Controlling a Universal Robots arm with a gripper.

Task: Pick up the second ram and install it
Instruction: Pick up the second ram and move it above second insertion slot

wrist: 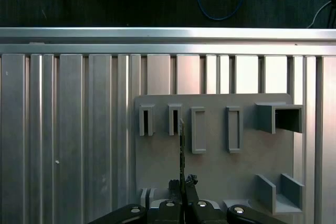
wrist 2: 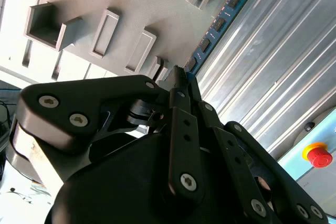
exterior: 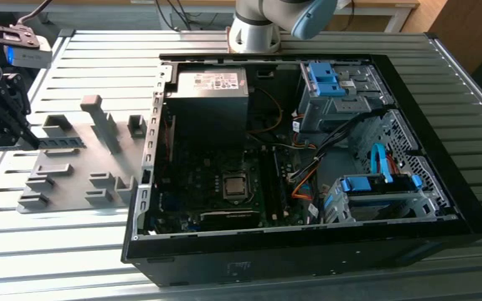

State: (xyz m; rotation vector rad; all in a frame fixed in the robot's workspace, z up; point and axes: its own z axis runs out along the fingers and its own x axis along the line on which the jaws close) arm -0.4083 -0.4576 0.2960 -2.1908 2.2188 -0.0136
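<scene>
The second ram (wrist 2: pixel 218 24) is a narrow blue-green board with black chips. It stretches away from my gripper (wrist 2: pixel 178 77) over the grey holder plate (wrist 2: pixel 131 3). In the first wrist view the ram (wrist: pixel 181 148) shows edge-on as a thin line. My gripper (wrist: pixel 182 183) is shut on its near end. In the exterior view, my gripper (exterior: pixel 28 140) is at the far left, holding the ram (exterior: pixel 63 143) beside the plate's slotted blocks (exterior: pixel 57 124). The ram is lifted off the plate.
An open black computer case (exterior: pixel 442 207) lies at the exterior view's right, with motherboard (exterior: pixel 224 182), power supply (exterior: pixel 211 88), drive cages and loose cables. The arm's base (exterior: pixel 253 31) stands behind it. A red stop button (wrist 2: pixel 318 156) sits beyond the ribbed metal table (exterior: pixel 98 56).
</scene>
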